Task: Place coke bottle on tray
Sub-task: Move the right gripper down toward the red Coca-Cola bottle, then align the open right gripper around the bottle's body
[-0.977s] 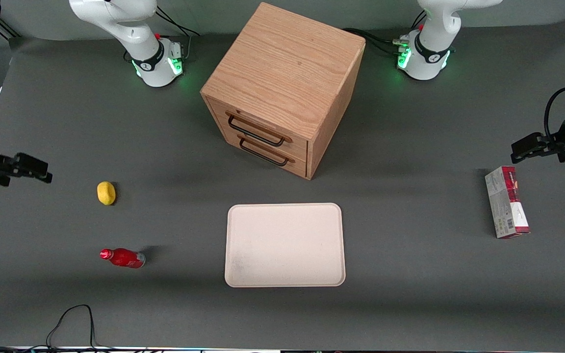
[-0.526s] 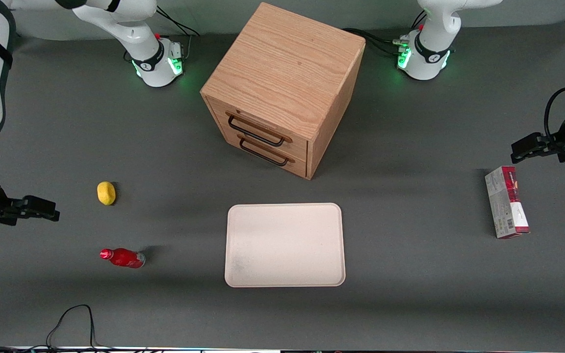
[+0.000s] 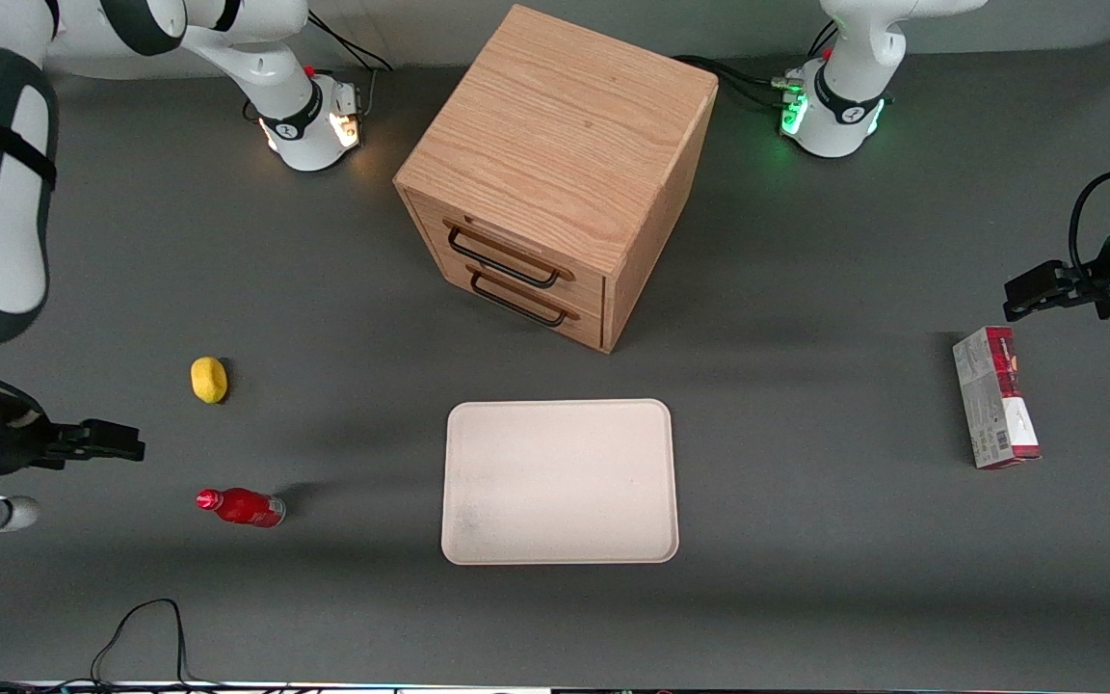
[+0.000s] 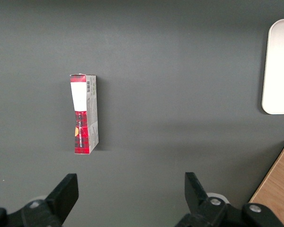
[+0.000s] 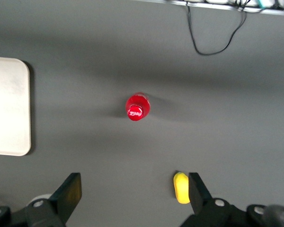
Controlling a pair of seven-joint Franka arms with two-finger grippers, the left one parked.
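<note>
The coke bottle [image 3: 240, 506], small and glossy red, stands on the grey table toward the working arm's end; the right wrist view shows its red cap [image 5: 137, 107] from above. The cream-white tray [image 3: 560, 480] lies flat in front of the cabinet's drawers with nothing on it, and its edge [image 5: 7, 106] shows in the right wrist view. My right gripper [image 3: 123, 447] hovers open above the table, a little farther from the front camera than the bottle. Nothing is between its fingers [image 5: 134, 189], and the bottle is apart from them.
A yellow lemon [image 3: 209, 379] lies on the table, far below the gripper. The wooden two-drawer cabinet [image 3: 555, 173] stands at mid-table. A red-and-grey carton [image 3: 995, 410] lies toward the parked arm's end. A black cable [image 3: 145, 627] loops near the table's front edge.
My right gripper has moved nearer to the front camera and closer to the bottle, staying open. The working arm's base light has turned from green to warm white.
</note>
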